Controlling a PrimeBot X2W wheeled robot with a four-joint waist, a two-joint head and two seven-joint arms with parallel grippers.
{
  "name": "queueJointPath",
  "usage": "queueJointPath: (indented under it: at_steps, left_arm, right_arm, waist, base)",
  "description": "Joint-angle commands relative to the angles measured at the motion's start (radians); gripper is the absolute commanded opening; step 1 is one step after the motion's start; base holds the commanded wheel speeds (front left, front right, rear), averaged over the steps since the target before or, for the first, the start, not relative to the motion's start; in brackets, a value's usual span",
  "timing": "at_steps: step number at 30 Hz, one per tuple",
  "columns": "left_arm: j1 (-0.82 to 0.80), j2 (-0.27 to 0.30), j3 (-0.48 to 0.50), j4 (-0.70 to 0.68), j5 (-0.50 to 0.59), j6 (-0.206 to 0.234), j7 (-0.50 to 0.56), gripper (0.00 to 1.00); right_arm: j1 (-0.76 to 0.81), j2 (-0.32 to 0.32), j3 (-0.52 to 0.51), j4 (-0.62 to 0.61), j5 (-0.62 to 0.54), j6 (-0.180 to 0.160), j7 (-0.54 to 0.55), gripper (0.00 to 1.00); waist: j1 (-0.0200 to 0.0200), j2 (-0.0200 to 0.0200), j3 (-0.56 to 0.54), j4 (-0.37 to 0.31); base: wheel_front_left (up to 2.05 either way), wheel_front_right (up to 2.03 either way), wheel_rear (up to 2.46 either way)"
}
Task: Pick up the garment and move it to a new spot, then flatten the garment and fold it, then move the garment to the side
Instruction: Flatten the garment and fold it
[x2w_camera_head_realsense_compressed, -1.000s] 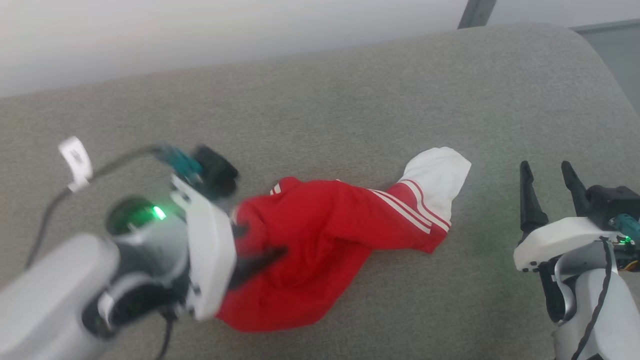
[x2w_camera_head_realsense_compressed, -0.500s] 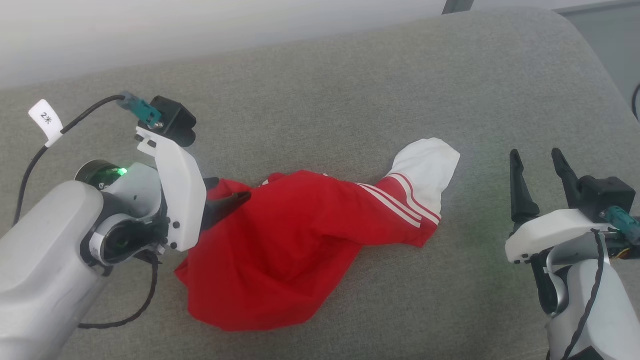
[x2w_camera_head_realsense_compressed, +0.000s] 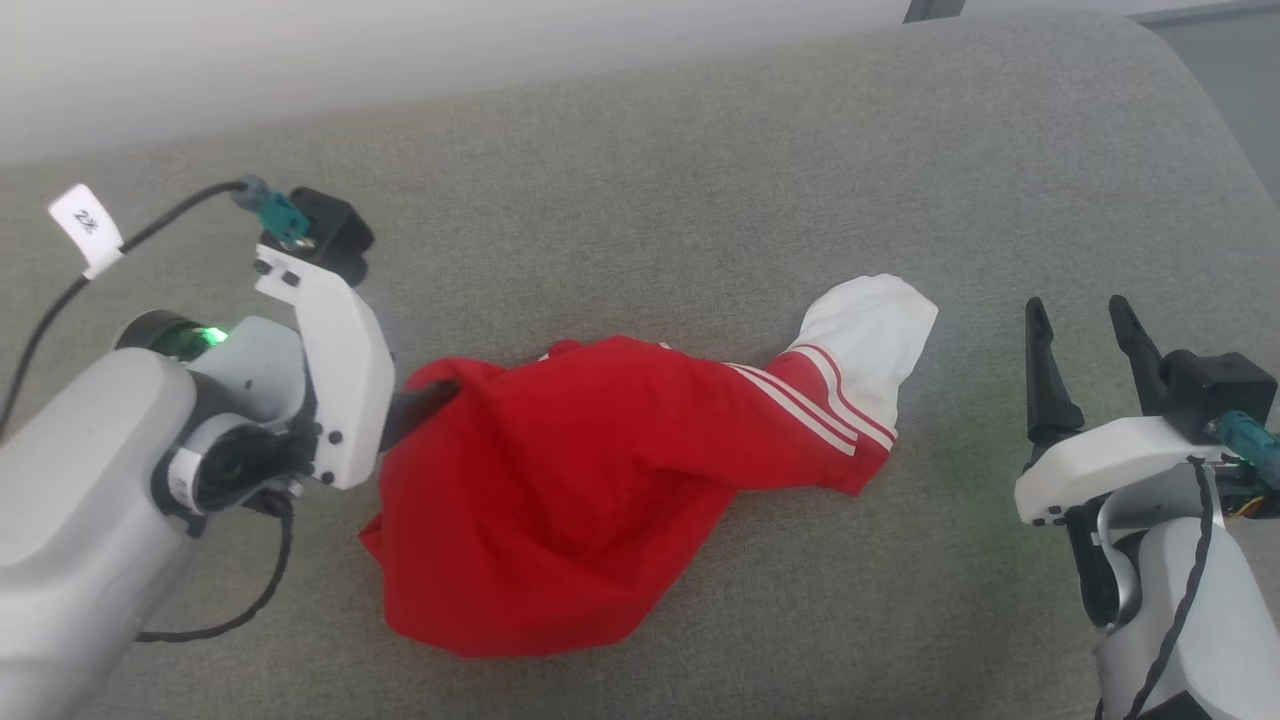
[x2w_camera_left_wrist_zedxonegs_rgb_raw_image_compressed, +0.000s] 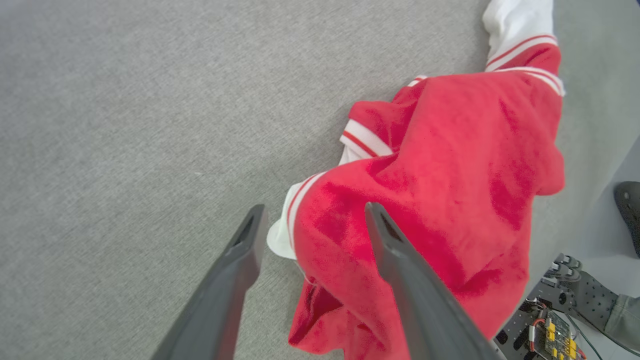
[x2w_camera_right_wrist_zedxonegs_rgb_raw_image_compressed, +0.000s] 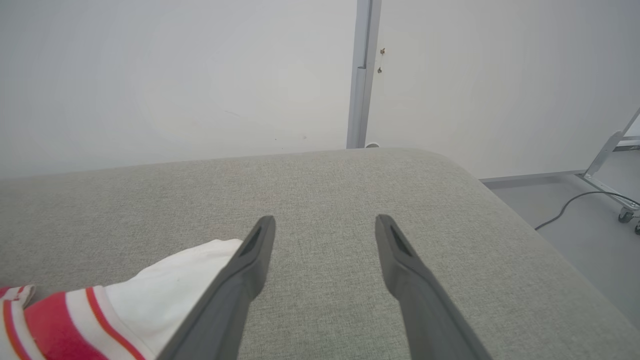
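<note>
2 open, empty grippers are noted: the garment (x2w_camera_head_realsense_compressed: 600, 470), bunched on the grey cushion (x2w_camera_head_realsense_compressed: 700, 180), is found nearest the left gripper (x2w_camera_left_wrist_zedxonegs_rgb_raw_image_compressed: 312, 215), set astride its near edge, its long axis run ahead toward the right gripper (x2w_camera_head_realsense_compressed: 1075, 312), parked beyond the white sleeve (x2w_camera_head_realsense_compressed: 870, 320).

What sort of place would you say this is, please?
Probably a lab or test room, not a home: a grey padded bench stands before a bare white wall, with a wheeled metal frame and a loose cable on the plain floor beside it.
</note>
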Motion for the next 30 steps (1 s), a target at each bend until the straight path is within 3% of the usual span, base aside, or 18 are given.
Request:
queueJointPath:
  at_steps: [1, 11, 12, 13, 21, 30]
  left_arm:
    - [-0.013, 0.007, 0.005, 0.005, -0.004, 0.009, 0.012, 1.00]
    - [0.033, -0.006, -0.004, 0.018, -0.074, 0.070, 0.104, 1.00]
    - [0.037, -0.014, -0.003, 0.019, -0.086, 0.074, 0.110, 0.75]
    - [0.045, -0.041, 0.008, 0.026, -0.124, 0.091, 0.119, 0.00]
    - [0.036, -0.081, 0.044, -0.041, -0.190, 0.075, 0.116, 0.00]
    - [0.103, -0.112, 0.024, -0.249, -0.253, 0.095, 0.147, 0.00]
  right_arm:
    - [-0.010, 0.002, 0.001, 0.002, 0.001, -0.002, -0.001, 1.00]
    - [-0.017, 0.002, -0.001, 0.008, 0.005, -0.002, -0.004, 1.00]
    - [-0.016, 0.002, -0.001, 0.008, 0.005, -0.002, -0.005, 1.00]
    - [-0.019, 0.002, -0.001, 0.007, 0.006, -0.002, -0.007, 1.00]
    - [-0.020, 0.002, -0.003, 0.006, 0.000, -0.002, -0.011, 1.00]
    - [-0.001, 0.002, -0.008, 0.002, -0.013, -0.002, -0.009, 1.00]
  waist:
    - [0.0000, 0.0000, 0.001, 0.001]
    - [0.0000, 0.0000, 0.009, 0.007]
    - [0.0000, 0.0000, 0.009, 0.008]
    - [0.0000, 0.0000, 0.010, 0.009]
    - [0.0000, 0.0000, 0.003, 0.012]
    - [0.0000, 0.0000, -0.020, 0.016]
  base:
    - [0.00, 0.00, 0.00]
    - [0.00, 0.00, 0.00]
    - [0.00, 0.00, 0.00]
    - [0.00, 0.00, 0.00]
    - [0.00, 0.00, 0.00]
    - [0.00, 0.00, 0.00]
